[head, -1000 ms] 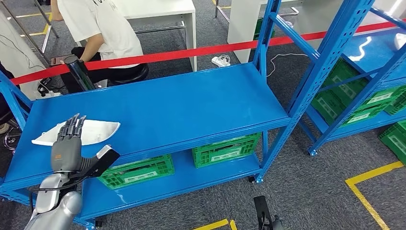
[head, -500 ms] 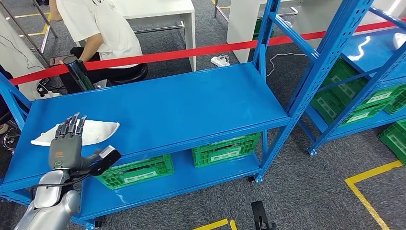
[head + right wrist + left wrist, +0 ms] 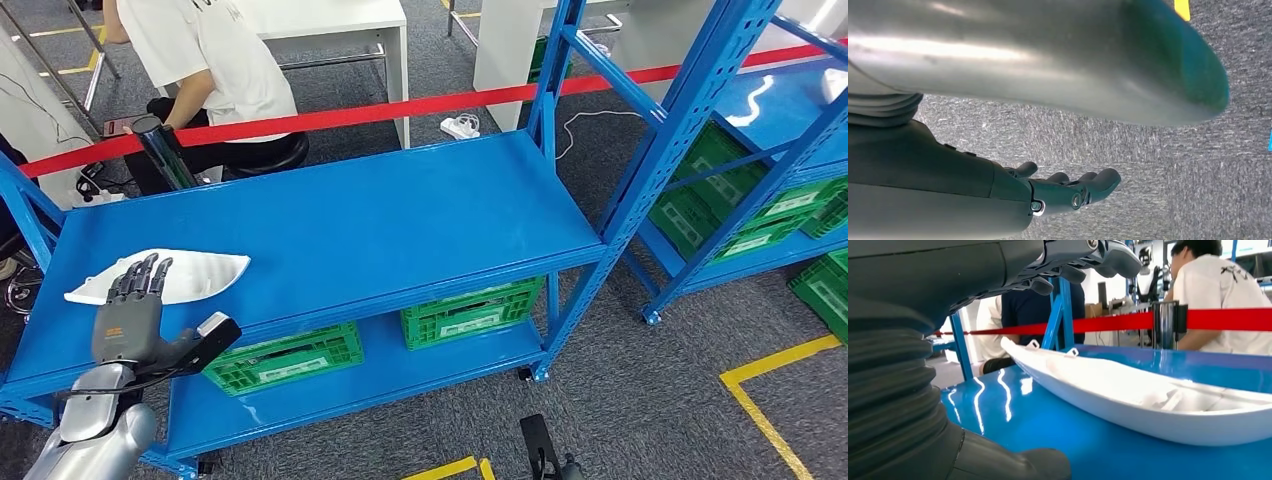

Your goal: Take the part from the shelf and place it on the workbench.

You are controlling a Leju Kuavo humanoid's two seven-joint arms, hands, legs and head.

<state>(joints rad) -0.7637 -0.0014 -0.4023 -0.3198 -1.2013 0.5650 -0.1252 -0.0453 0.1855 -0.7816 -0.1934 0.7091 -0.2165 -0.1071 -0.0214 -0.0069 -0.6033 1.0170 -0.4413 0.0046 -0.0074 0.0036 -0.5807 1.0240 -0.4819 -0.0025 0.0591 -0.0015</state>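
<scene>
Item one: we record the white part, long and shell-like, lying on the top board of the blue shelf near its left end; the left wrist view shows it resting hollow side up on the glossy blue.

Item two: our left hand is raised over the shelf's front edge, fingers spread and extended over the part's near rim, thumb out to the side, holding nothing; we cannot tell whether the fingertips touch the part.

Item three: our right hand hangs above grey carpet, fingers loosely extended and empty.

Item four: green crates on the lower board; a red barrier tape behind; a seated person in white beyond.
</scene>
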